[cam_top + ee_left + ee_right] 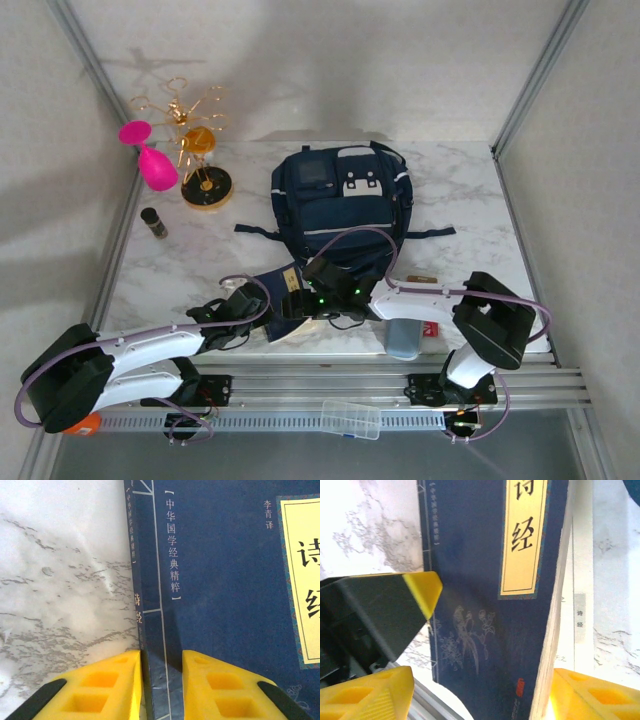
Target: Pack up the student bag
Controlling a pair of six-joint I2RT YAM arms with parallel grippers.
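One blue book (225, 605), left claw (162, 656) pinching, right claw (482, 680) released astride, student bag (340, 210) beyond.

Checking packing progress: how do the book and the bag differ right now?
The bag is far bigger than the book. The bag lies mid-table; the book is at the near edge. The bag has white stripes; the book a yellow title panel. Both are navy.

top view: even diffuse light, slightly dim. gold wire stand (195, 135) throws soft shadow on back wall. left wrist view: white marble-patterned tabletop (60, 580) washed out toward top; print on dark blue book with yellow title label (230, 605) sharp; left gripper (162, 680) soft-edged. right wrist view: book cover slightly blurred, tabletop overexposed.
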